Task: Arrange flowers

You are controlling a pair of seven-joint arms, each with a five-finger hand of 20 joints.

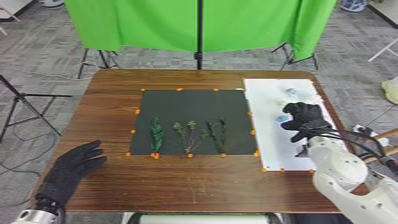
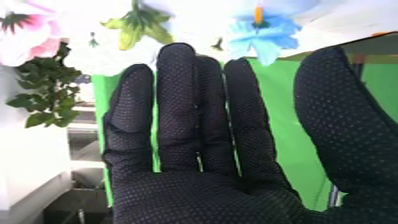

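In the head view my right hand (image 1: 305,116) is over the white board (image 1: 274,145), close to a small blue flower (image 1: 283,118). Another pale blue flower (image 1: 290,91) lies farther back on it. Green sprigs (image 1: 156,135) and thin flowering stems (image 1: 188,136) lie side by side on the black mat (image 1: 187,102). The right wrist view has my right hand (image 2: 200,192) open, fingers straight and nothing held. Beyond the fingertips are a blue flower (image 2: 264,39), a yellow-green flower (image 2: 139,27), a pink flower (image 2: 35,37) and green leaves (image 2: 46,87). My left hand (image 1: 75,165) is open at the table's left side.
Orange tape pieces mark the edges of the mat and the board on the brown table (image 1: 195,187). Behind the table hangs a green cloth (image 1: 151,25) on a black stand (image 1: 199,57). A tripod (image 1: 27,100) stands on the floor at the left.
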